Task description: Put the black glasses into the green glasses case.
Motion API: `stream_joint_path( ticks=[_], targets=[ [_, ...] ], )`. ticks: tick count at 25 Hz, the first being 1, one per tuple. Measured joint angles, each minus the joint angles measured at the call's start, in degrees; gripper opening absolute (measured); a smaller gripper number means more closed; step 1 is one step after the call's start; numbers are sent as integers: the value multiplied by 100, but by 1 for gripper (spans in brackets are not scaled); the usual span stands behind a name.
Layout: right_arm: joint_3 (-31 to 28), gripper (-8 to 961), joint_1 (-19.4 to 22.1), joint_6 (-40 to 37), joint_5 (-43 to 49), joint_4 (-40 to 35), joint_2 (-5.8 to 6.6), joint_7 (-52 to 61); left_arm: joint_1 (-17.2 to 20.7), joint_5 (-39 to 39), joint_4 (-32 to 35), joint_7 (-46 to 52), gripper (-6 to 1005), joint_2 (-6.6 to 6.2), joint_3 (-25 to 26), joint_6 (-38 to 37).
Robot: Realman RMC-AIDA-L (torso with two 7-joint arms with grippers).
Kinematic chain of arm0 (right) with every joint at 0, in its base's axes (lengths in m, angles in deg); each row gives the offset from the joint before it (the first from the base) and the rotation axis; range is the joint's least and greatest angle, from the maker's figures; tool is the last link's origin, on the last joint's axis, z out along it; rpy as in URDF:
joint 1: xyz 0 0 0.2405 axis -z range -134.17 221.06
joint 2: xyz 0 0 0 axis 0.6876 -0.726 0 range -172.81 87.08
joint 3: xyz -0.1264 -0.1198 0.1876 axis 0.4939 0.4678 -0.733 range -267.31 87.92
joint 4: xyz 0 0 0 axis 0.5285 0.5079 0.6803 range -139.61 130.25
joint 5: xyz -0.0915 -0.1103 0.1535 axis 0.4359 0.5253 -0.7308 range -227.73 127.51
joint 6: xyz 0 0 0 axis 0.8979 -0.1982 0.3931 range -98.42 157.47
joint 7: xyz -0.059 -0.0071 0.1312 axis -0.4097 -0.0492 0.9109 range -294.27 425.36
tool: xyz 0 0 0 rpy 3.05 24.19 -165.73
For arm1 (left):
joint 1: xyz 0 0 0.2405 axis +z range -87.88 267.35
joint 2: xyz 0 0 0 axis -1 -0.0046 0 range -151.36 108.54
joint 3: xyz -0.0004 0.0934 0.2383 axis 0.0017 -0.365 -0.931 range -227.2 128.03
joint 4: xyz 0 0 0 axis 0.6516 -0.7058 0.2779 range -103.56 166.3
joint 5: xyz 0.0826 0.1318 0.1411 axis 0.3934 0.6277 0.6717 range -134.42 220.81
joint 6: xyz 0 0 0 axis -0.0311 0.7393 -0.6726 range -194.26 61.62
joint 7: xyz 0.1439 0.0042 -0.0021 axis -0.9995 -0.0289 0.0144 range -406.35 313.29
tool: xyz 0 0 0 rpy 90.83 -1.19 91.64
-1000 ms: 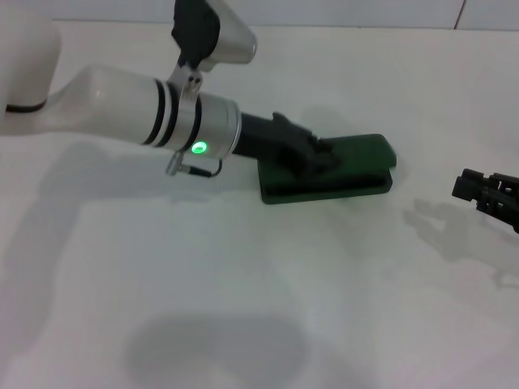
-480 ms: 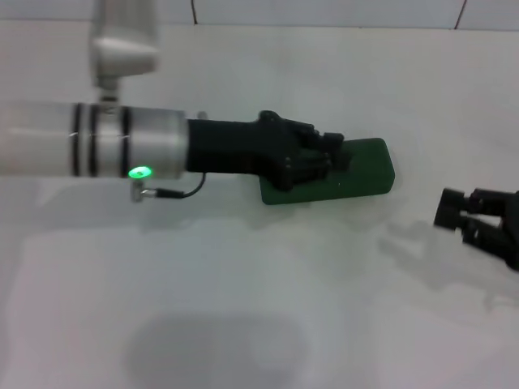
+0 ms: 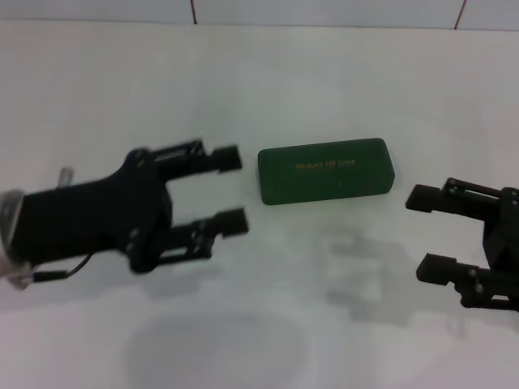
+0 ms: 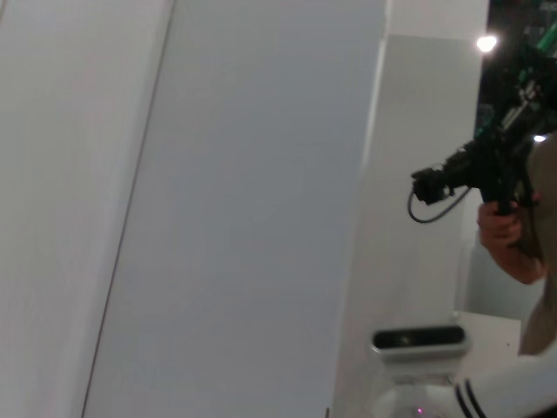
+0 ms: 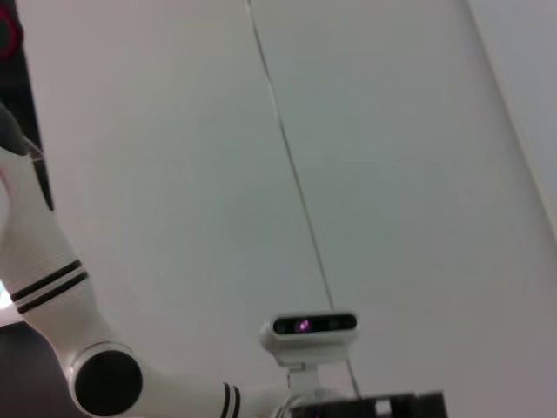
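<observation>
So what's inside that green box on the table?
Cannot be seen: the green glasses case lies shut, gold lettering on its lid. No black glasses show anywhere. Both end effectors, left and right, are open and empty beside it.

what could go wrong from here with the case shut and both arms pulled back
1. The green glasses case lies shut on the table and no black glasses show, so whether they sit properly inside cannot be checked.
2. The left gripper, jaws open, hangs high beside the case, well clear of it.
3. The right gripper, also open, flanks the other end.
</observation>
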Motion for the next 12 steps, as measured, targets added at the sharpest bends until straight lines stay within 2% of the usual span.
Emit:
stream_joint_path(
  ticks=[2, 6, 12],
  targets=[
    [79, 595, -131, 6, 5, 14, 7, 27, 111, 181, -24, -234, 599, -54, -1, -95],
    [255, 693, -372, 71, 31, 34, 11, 108, 225, 506, -59, -550, 698, -78, 19, -122],
    [639, 888, -689, 447, 33, 43, -3, 245, 282, 622, -224, -691, 699, -122, 37, -108]
  ],
)
